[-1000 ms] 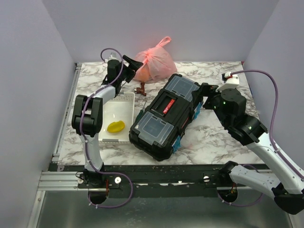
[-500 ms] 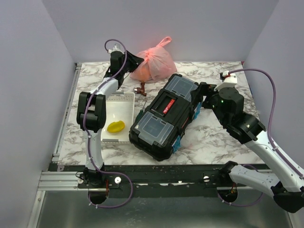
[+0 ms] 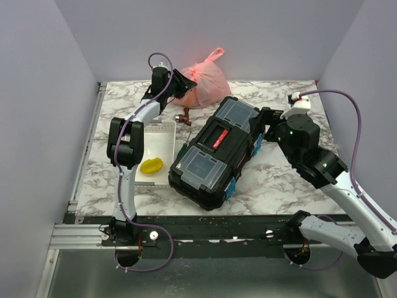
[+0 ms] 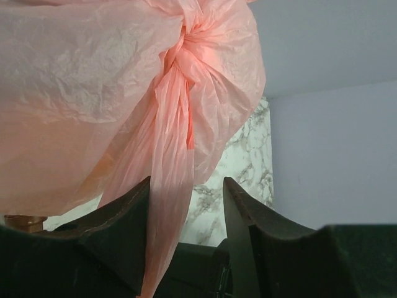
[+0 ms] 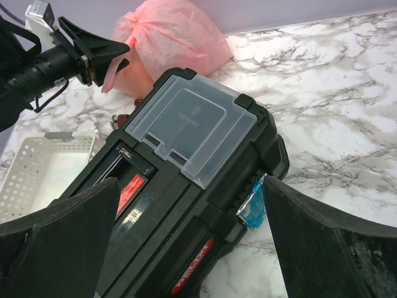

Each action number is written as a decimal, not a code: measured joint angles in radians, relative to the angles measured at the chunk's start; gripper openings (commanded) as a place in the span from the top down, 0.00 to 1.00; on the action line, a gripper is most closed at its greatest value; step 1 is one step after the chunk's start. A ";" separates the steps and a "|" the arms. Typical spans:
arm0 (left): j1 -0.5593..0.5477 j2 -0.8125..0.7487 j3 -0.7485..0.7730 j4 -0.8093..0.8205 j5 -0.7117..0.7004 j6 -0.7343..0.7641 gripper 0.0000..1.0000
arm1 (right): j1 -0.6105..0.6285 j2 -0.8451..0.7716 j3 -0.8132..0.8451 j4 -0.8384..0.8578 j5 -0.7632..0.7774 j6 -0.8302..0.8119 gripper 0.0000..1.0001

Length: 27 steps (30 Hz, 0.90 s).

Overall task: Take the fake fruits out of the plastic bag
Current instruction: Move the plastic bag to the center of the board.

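The pink plastic bag (image 3: 201,85) lies knotted at the back of the table, and an orange shape shows through its lower left. It fills the left wrist view (image 4: 93,93), and a twisted strip of it hangs between the jaws beside the left finger. My left gripper (image 3: 184,84) is open at the bag's left side, also seen in the left wrist view (image 4: 186,181) and the right wrist view (image 5: 124,54). My right gripper (image 3: 263,118) is open and empty above the toolbox's right end, also in its own view (image 5: 189,180). No other fruit shows inside the bag.
A black toolbox (image 3: 217,149) lies diagonally mid-table, a blue wrapper (image 5: 253,208) at its side. A white tray (image 3: 162,130) on the left holds a yellow fruit-like object (image 3: 151,165). A small brown-red object lies between bag and toolbox.
My left gripper has moved right along the back of the table and now reaches the bag's left side. The right arm has barely moved.
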 measured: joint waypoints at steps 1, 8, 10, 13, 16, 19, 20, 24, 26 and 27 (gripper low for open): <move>-0.002 0.000 0.000 -0.009 0.000 0.002 0.59 | 0.000 -0.002 0.000 0.001 0.000 0.000 0.00; -0.013 0.027 0.069 -0.062 0.019 0.005 0.98 | 0.000 -0.003 0.000 0.003 0.000 -0.011 0.00; -0.014 0.047 0.125 -0.076 0.031 0.002 1.00 | 0.000 -0.007 0.000 0.003 0.000 -0.010 0.00; -0.019 0.049 0.166 -0.074 0.048 -0.021 1.00 | 0.000 -0.020 -0.004 0.006 0.000 -0.010 0.00; -0.032 0.058 0.220 -0.061 0.077 -0.077 1.00 | 0.000 -0.032 -0.008 0.008 0.002 -0.010 0.00; -0.055 0.106 0.349 -0.049 0.114 -0.144 1.00 | 0.000 -0.032 -0.008 0.007 0.004 -0.007 0.00; -0.064 0.122 0.382 -0.046 0.122 -0.157 1.00 | 0.000 -0.033 -0.008 0.007 0.004 -0.005 0.00; -0.129 0.177 0.494 -0.026 0.161 -0.248 1.00 | 0.000 -0.055 -0.014 0.008 0.003 0.011 0.00; -0.161 0.192 0.521 -0.021 0.167 -0.272 1.00 | 0.000 -0.072 -0.018 0.007 0.003 0.016 0.00; -0.182 0.206 0.548 -0.021 0.169 -0.286 1.00 | 0.000 -0.079 -0.018 0.008 0.004 0.019 0.00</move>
